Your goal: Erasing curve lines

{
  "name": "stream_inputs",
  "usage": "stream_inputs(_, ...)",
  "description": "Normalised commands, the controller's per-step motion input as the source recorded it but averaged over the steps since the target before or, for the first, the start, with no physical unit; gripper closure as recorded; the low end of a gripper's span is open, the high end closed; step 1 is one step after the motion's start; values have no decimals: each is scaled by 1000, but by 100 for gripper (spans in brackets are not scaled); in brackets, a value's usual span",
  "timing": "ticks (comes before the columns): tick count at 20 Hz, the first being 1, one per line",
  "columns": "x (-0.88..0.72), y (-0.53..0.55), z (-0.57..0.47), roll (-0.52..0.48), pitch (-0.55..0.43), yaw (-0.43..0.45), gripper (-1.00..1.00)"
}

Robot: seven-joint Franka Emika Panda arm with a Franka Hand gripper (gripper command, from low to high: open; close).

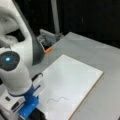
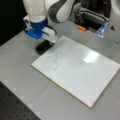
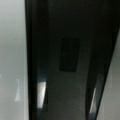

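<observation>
In a front view the curve lines [image 1: 58, 99] mark the white board [image 1: 75, 82] on a grey table [image 1: 105, 55], background dark. In a front view the gripper [image 2: 45, 47] hangs over the board's corner beside them; whether it grips, I cannot tell. The wrist view shows dark blur with light grey on both sides.

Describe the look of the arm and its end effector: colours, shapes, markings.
The arm has rounded glossy white shells with dark grey joint sections. In a front view, a round dark cap with a glowing blue light sits on its wrist. A bright blue mount joins the wrist to a white-bodied end effector with a black block at its tip.
</observation>
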Motion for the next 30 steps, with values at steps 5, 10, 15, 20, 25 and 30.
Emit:
stream_inputs(5,-116,-12,-169,17,-157,-55,-100)
stream_inputs(10,-135,31,-183,12,-166,-87,-100)
stream_inputs(15,-143,70,-177,14,-184,-117,-100)
stream_inputs(20,-125,86,-194,38,-185,-123,-100)
stream_inputs(25,-61,20,-142,47,-159,-66,-100)
stream_inputs(30,13,-92,-86,50,-131,-1,-100)
